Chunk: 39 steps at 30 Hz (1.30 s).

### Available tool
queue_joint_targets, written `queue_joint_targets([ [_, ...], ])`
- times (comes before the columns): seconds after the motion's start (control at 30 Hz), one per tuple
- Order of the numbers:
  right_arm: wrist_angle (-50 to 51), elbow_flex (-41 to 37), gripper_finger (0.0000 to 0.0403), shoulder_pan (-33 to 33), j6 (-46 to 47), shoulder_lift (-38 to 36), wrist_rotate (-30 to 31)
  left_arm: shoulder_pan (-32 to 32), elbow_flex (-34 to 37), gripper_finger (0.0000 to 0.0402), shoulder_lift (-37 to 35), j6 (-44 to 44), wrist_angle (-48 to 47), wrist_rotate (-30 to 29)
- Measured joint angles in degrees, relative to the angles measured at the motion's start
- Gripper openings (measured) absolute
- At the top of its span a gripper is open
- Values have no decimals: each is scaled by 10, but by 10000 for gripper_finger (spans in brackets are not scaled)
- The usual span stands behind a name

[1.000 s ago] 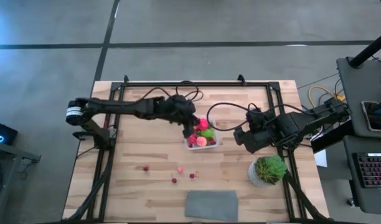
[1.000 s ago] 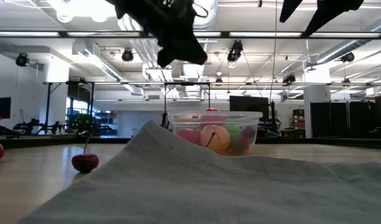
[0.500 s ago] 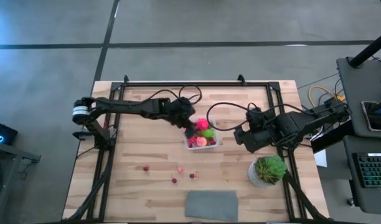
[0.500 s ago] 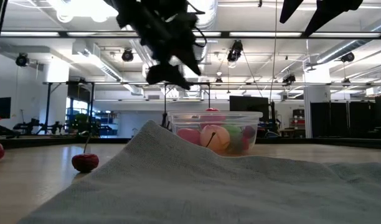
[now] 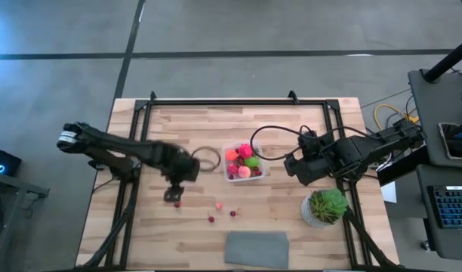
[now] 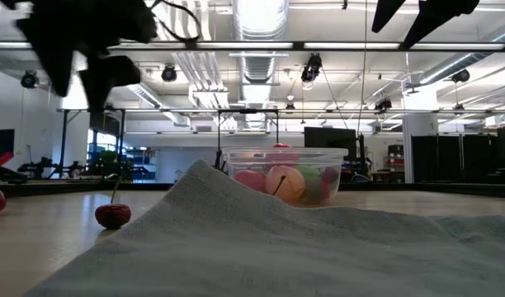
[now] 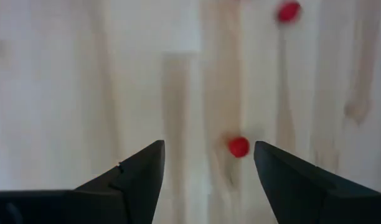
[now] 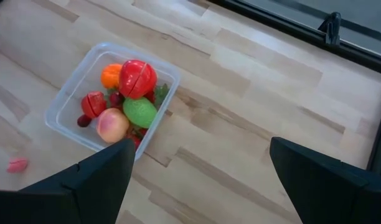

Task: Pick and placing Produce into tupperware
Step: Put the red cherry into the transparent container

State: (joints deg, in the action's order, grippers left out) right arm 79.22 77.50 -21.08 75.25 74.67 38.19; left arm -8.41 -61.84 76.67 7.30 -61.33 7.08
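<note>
A wooden table (image 5: pixel 193 132) is observed; upon it are set a tupperware (image 5: pixel 245 173), loose berries (image 5: pixel 210 219) (four or so), a potted plant (image 5: pixel 324 207) and a grey cloth (image 5: pixel 257 249).

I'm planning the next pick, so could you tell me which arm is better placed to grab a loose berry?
Left. Its open claw hovers over a berry on the table; the right claw waits beside the tupperware.

Clear square tupperware (image 5: pixel 246 162) mid-table holding mixed produce (image 8: pixel 128 99), small red berries (image 5: pixel 211 219) loose nearby
</note>
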Motion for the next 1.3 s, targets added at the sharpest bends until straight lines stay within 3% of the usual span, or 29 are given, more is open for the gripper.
queue_joint_targets([
  [0.23,0,-5,365,0,-3,0,0,-107,67,233,-4,87,66,-5],
  [0.47,0,-16,365,0,-3,0,0,-162,110,233,26,137,118,-16],
  [0.87,0,-20,365,0,-10,0,-1,-175,127,233,104,150,166,-36],
  [0.97,2,-20,365,0,-47,0,-7,-176,127,233,120,172,162,-36],
  [1.07,19,-15,365,0,-99,0,-13,-179,127,233,122,192,158,-38],
  [1.17,8,3,365,0,-61,-1,-32,-183,128,233,115,207,159,-49],
  [1.3,-29,7,365,-8,-111,-2,-35,-185,132,233,107,209,159,-60],
])
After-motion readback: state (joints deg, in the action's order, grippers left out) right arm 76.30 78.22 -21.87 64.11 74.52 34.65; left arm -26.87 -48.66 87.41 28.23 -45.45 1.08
